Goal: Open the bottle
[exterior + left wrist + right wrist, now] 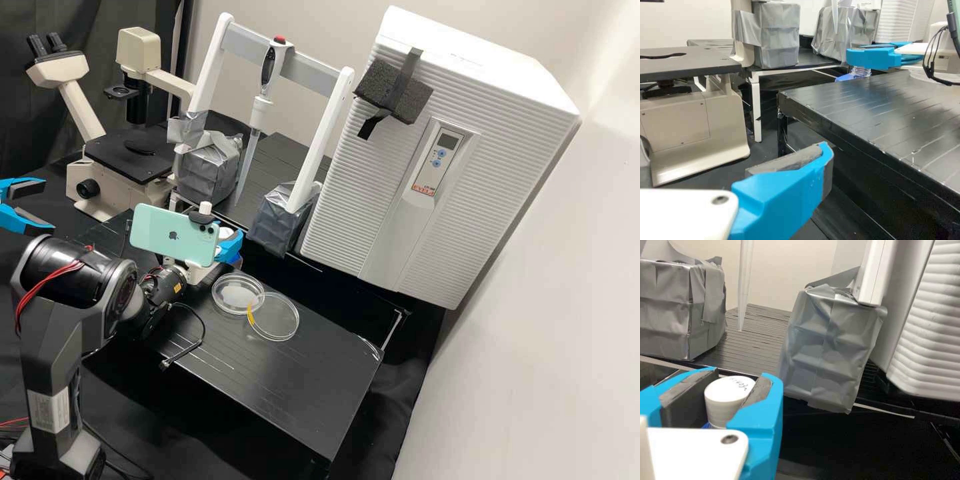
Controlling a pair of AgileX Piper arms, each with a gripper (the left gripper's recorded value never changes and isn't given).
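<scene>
nearest the high camera, the right arm (63,307) rises at the near left corner of the raised black table (300,380). a mint-green phone (175,233) is mounted across its wrist and covers most of the pincer behind it. a thin black cable (190,337) loops on the table beside the arm. just beyond lie a first petri dish (237,292) and a second petri dish (275,316), clear, their rims overlapping.

the right pincer (737,382) is clamped on the bottle (860,73) at its white cap (730,395), one blue finger on each side. the bottle is at the far left part of the table, near the dishes. the left pincer (47,205) hangs off the table's left side, well apart from the bottle, its fingers spread apart.

directly beyond the bottle stands a grey-taped block (280,217) bearing one leg of a white stand (325,133). a second taped block (207,163) bears the other leg. a pipette (261,93) hangs from the crossbar, tip down between the blocks. farther left is a microscope (110,167). at the far right stands a white ribbed cabinet (373,200), with a black foam pad (393,90) strapped to its upper edge.
</scene>
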